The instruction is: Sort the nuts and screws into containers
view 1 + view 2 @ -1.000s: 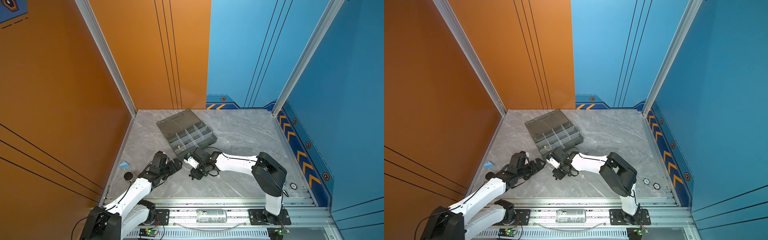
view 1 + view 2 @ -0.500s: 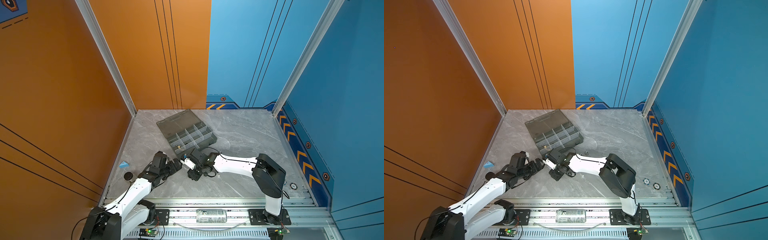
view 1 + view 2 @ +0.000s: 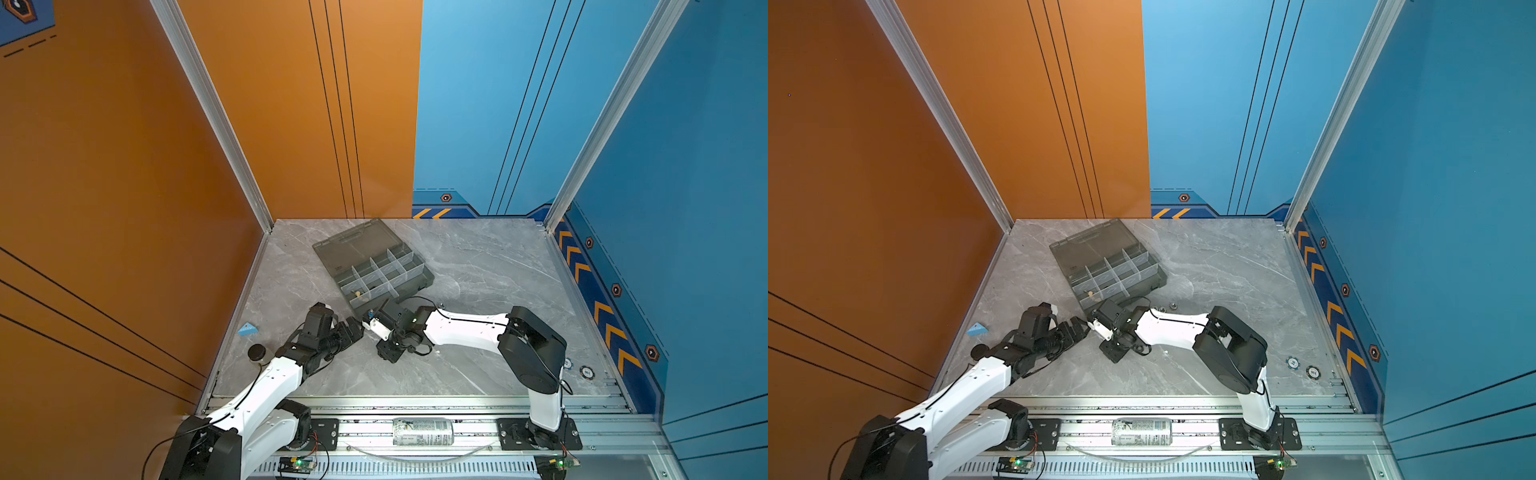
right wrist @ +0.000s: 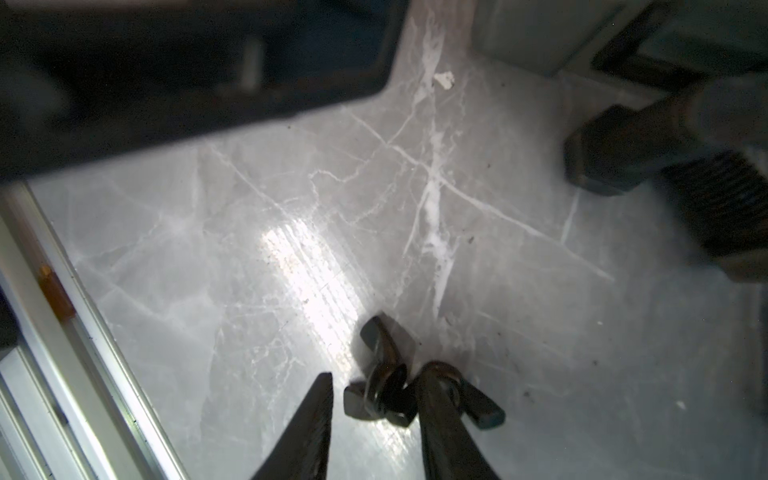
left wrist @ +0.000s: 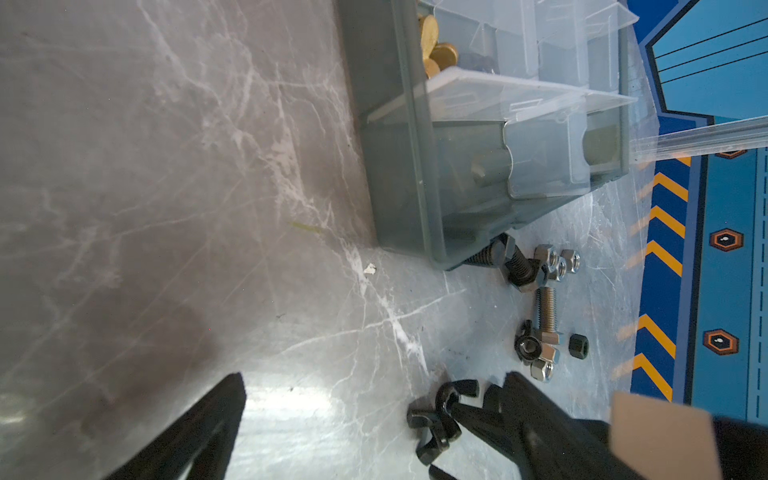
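My right fingers (image 3: 369,323) stand narrowly apart around a black wing nut (image 4: 380,392) on the bench (image 3: 457,365). It rests against one finger with a gap at the other, so nothing is gripped. My left fingers (image 3: 354,329) gape wide just beside them, lower middle of both top views. Loose screws (image 5: 517,266) and nuts (image 5: 557,259) lie at the corner of the grey box (image 3: 411,289), whose compartments (image 3: 376,271) sit just above, mid-frame.

Right arm (image 3: 461,328): stretched a little farther left over the surface (image 3: 478,257), forearm and elbow sliding that way.
Right pincer (image 3: 365,323): drew closer to the left pincer (image 3: 354,330), finishing just beside its fingertips.
Gap between the 2 pincers: narrowed slightly, leaving them nearly tip to tip.
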`<move>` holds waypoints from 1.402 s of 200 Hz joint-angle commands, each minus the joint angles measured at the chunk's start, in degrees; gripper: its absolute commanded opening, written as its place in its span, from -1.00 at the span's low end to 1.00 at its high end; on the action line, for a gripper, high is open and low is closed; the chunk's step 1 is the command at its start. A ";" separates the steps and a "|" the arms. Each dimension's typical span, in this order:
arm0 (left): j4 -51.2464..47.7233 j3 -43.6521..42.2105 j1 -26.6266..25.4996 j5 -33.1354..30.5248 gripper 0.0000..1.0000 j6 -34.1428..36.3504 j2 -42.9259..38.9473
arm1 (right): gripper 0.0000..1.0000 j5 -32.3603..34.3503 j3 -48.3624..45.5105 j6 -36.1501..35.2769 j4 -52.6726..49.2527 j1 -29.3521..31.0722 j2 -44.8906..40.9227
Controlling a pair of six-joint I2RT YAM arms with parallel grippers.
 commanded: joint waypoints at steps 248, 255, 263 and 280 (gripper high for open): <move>0.36 -0.54 0.19 1.11 0.95 0.16 1.03 | -0.18 4.52 -5.07 -0.46 -2.06 -7.08 -5.33; 0.29 -0.58 0.18 1.10 0.95 0.10 0.91 | -0.17 4.90 -5.17 -0.85 -2.28 -7.17 -5.68; 0.20 -0.66 0.14 1.02 0.95 0.18 0.86 | -0.16 5.10 -4.96 -1.43 -2.58 -7.17 -6.08; 0.03 -0.67 0.19 0.88 0.95 0.05 0.77 | -0.10 5.13 -4.57 -2.77 -2.95 -7.06 -6.90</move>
